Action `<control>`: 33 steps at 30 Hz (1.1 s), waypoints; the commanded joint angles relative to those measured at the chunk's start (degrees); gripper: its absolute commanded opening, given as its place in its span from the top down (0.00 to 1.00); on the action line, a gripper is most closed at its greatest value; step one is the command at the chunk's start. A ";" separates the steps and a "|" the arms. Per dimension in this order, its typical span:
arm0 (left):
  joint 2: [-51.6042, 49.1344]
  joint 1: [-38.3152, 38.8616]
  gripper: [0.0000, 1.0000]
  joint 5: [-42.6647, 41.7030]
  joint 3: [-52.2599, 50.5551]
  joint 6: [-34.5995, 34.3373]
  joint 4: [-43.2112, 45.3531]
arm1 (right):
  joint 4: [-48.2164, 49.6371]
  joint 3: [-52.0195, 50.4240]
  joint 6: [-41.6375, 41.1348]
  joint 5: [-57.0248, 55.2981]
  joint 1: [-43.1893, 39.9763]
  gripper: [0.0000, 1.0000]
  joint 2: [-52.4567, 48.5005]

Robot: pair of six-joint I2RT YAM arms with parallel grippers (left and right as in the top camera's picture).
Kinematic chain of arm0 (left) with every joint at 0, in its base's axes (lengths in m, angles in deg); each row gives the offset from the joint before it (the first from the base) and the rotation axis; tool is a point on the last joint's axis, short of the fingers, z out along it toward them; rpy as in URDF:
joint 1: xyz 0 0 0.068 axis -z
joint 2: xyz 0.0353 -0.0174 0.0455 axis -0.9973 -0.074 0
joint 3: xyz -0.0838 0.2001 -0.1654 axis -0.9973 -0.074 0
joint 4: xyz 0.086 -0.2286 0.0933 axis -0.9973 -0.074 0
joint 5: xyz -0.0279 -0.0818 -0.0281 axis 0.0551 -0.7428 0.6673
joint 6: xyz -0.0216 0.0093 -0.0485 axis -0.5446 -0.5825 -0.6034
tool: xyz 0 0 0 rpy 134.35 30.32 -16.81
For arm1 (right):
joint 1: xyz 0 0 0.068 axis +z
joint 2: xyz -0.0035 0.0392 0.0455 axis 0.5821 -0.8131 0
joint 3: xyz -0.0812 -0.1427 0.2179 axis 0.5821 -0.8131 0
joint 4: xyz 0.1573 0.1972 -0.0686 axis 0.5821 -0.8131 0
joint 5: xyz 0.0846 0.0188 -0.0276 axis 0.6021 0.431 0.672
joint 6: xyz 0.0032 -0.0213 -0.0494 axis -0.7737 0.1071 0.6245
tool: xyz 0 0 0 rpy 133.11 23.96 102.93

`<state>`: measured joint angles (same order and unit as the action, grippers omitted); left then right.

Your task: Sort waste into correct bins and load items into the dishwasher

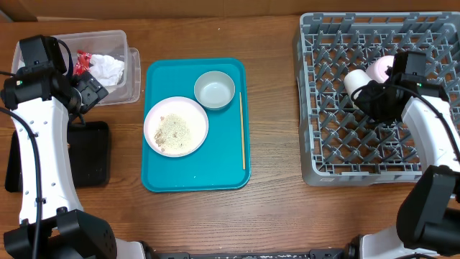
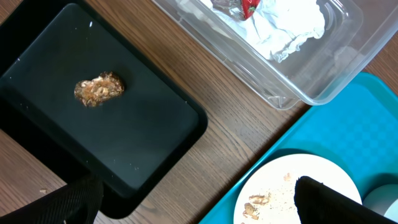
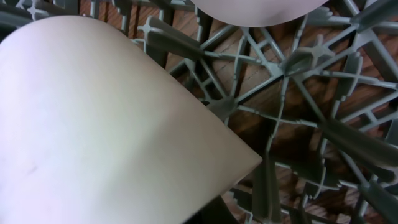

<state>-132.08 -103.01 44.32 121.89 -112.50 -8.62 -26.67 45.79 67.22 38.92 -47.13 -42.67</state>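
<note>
The left gripper (image 2: 199, 193) gapes wide over the flat matte black rectangular tray (image 2: 155, 143), which carries one crusty brown scrap (image 2: 98, 89). Just beside it, a glossy round white plate (image 1: 176, 126) is dusted with pale crumbs. Beyond, a clear plastic tub (image 1: 134, 72) holds a crumpled white napkin (image 1: 109, 68) and a red wrapper (image 1: 83, 59). The right gripper (image 1: 375, 92) is closed over the grey pegged plastic rack (image 1: 323, 144), with a smooth white cup (image 1: 356, 80) against it.

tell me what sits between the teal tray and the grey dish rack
Nothing: in the overhead view, only bare wooden table separates the teal tray from the grey dish rack. The thin stick lies on the tray itself, near its right edge.
</note>
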 commanded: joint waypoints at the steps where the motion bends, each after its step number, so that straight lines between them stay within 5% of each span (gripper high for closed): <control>1: -0.44 0.02 0.00 0.55 -0.31 -0.61 0.09 | -0.94 -2.64 -0.52 -1.42 0.07 0.96 -0.87; 20: -0.44 0.02 0.00 0.55 -0.31 -0.61 0.09 | -8.37 -0.09 -0.72 -1.22 -0.11 0.96 15.26; 27: -0.44 0.02 0.00 0.55 -0.31 -0.61 0.09 | 0.61 0.26 -1.11 5.42 -0.09 0.95 22.27; 29: -0.44 0.02 0.00 0.55 -0.31 -0.61 0.09 | 3.96 0.26 -1.49 6.45 -0.04 0.79 21.77; 31: -0.44 0.02 0.00 0.55 -0.31 -0.61 0.09 | 6.34 0.26 -6.03 6.58 -0.04 0.48 18.86; 33: -0.44 0.02 0.00 0.55 -0.31 -0.59 0.09 | 6.27 0.26 -11.32 6.60 -0.02 0.46 16.31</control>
<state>-132.08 -103.01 44.32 121.89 -112.50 -8.62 -20.71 44.91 63.72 44.17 -47.17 -22.23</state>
